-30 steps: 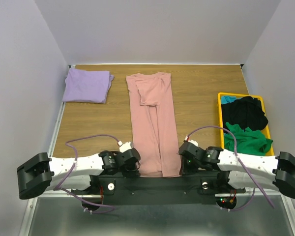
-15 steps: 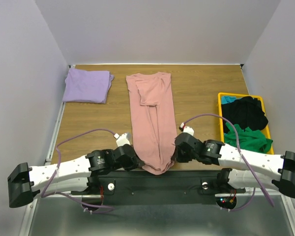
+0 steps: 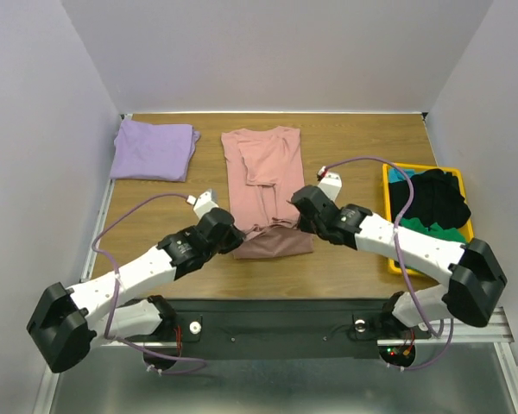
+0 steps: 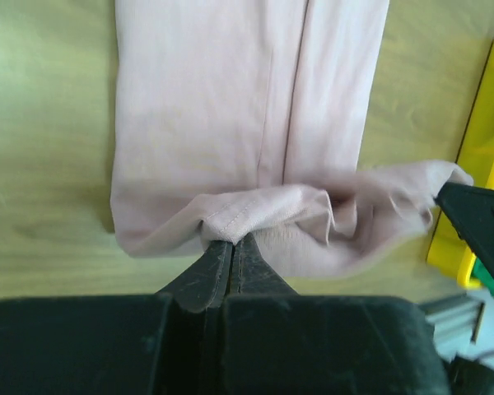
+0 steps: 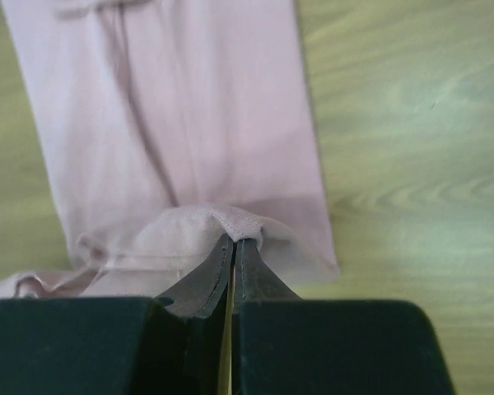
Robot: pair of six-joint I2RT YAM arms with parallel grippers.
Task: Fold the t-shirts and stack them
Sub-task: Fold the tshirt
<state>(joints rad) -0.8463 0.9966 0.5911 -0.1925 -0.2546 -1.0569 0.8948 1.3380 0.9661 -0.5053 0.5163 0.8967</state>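
A dusty pink t-shirt (image 3: 263, 168) lies folded into a long strip down the middle of the table. Its near hem is lifted and carried back over its lower part (image 3: 274, 243). My left gripper (image 3: 231, 235) is shut on the hem's left corner (image 4: 230, 220). On the hem's right corner (image 5: 239, 222) my right gripper (image 3: 299, 216) is shut too. A folded lavender t-shirt (image 3: 154, 150) sits at the far left. Black (image 3: 430, 197), green (image 3: 436, 244) and teal (image 3: 401, 175) t-shirts lie in the yellow bin.
The yellow bin (image 3: 387, 207) stands at the right edge of the table, close to the right arm. Grey walls enclose the table on three sides. Purple cables loop over both arms.
Both grippers have lifted the pink shirt's near hem from the front edge and carried it away toward the middle, doubling the lower part over. The right gripper closed on the hem.
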